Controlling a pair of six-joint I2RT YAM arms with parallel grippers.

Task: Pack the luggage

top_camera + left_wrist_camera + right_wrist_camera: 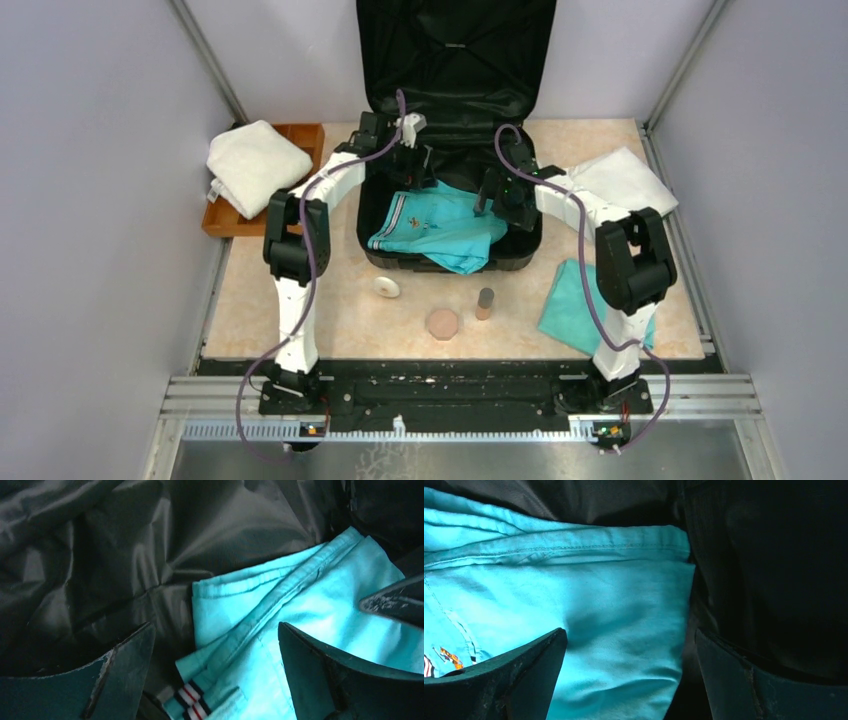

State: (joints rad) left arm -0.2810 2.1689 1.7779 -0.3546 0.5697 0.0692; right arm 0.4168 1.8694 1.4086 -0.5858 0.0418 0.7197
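The black suitcase [520, 250] lies open at the table's middle back, its lid [455, 50] upright against the wall. A folded teal polo shirt [440, 228] with a striped collar lies inside, its front fold hanging over the near rim. My left gripper [418, 172] is open just above the shirt's back left corner [235, 605] and the black lining [100, 555]. My right gripper [492, 195] is open over the shirt's right edge [614, 610], beside the dark suitcase wall [774, 555]. Neither holds anything.
A folded white towel [255, 165] rests on a brown wooden tray [305, 135] at back left. Another white cloth [625, 180] lies at back right, a teal cloth [570, 305] at front right. A white disc [387, 288], a tan lidded jar [442, 324] and a small bottle [485, 302] stand before the suitcase.
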